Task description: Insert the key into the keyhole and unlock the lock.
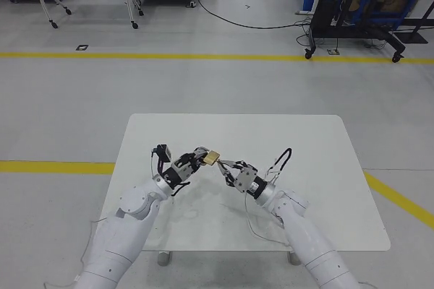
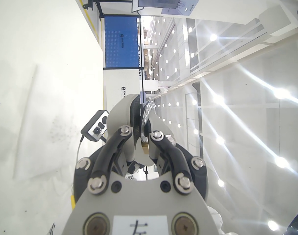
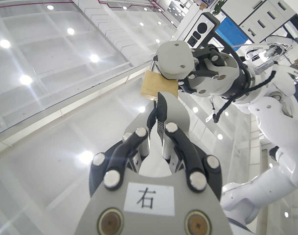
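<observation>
ideally, with the lock [image 3: 155, 85] clamped in the left gripper [image 2: 144, 113] above the table [image 1: 311, 159] and the key [image 3: 152, 118] pinched in the right gripper [image 3: 157, 103] at the lock's base, the key was to be kept aligned with the keyhole, pushed fully home, then turned gently.

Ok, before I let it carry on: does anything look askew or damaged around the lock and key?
Nothing stands out. The left pincer holds the lock above the table; the right pincer holds the key at the lock's base. No damage visible.
</observation>
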